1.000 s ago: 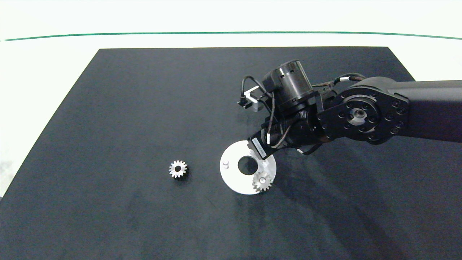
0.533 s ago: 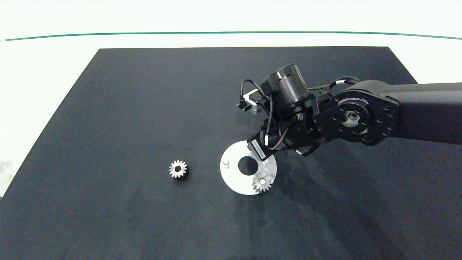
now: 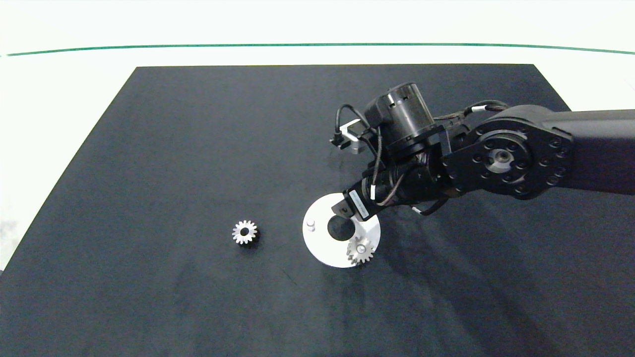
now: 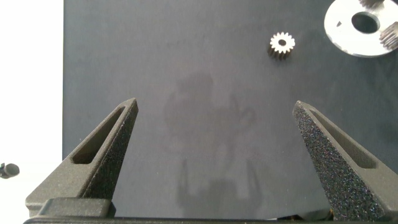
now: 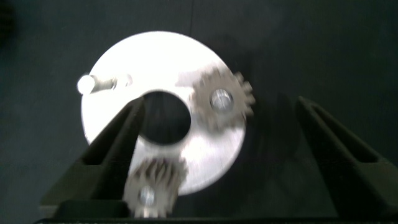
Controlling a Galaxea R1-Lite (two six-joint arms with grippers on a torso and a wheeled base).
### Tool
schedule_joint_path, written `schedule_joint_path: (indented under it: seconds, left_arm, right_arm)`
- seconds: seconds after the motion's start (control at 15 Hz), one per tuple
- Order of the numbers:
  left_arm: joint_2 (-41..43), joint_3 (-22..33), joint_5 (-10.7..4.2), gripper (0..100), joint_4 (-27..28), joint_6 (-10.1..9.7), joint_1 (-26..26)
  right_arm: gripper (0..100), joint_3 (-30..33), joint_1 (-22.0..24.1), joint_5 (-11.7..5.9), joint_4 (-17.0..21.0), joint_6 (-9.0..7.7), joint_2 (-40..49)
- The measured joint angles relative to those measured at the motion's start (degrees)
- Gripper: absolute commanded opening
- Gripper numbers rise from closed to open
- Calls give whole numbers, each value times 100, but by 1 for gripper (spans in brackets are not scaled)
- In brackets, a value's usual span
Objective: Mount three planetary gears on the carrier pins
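Right gripper (image 5: 221,155) spread above disc (image 3: 322,250), apparently empty; loose gear (image 3: 244,232) well apart.

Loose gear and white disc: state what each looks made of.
Loose gear: apparently bare metal, silver-grey, its teeth catching bright glints. White disc: flat, matte, even white, no glints; plastic or painted metal, cannot tell which. Its bare pin looks similarly whitish.

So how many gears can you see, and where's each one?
3. Two planetary gears sit on pins of the white disc, one fully visible, one beside the right hand's finger. The third lies loose on the mat.
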State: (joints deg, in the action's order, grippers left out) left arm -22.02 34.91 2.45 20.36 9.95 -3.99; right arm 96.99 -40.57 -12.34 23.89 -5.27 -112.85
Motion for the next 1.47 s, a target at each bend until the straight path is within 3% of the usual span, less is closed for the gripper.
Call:
schedule_joint_path:
  seconds: [0.2, 0.47, 0.73, 1.07, 1.27, 1.47]
  left_arm:
    - [46, -319, 5, 100, -13, 5, 2]
    - [20, -923, 60, 100, -328, 30, -28]
    - [-406, -1100, 171, 100, -499, 33, -240]
    - [-1682, -1402, 173, 100, -2374, 94, -973]
    - [-2616, -1740, 145, 100, -3604, 132, -1682]
    - [-3476, -1869, 123, 100, -4458, 140, -2093]
  right_arm:
    - [100, -925, -50, -52, -15, 39, 1280]
    - [100, -2601, -27, -190, -48, 105, 3928]
    - [100, -4068, 987, -266, 35, -93, 6950]
    - [100, -4886, 3023, -268, 577, -711, 9639]
    - [100, -4997, 3517, -244, 951, -801, 10414]
    - [100, -5021, 3884, 62, 1045, -812, 10819]
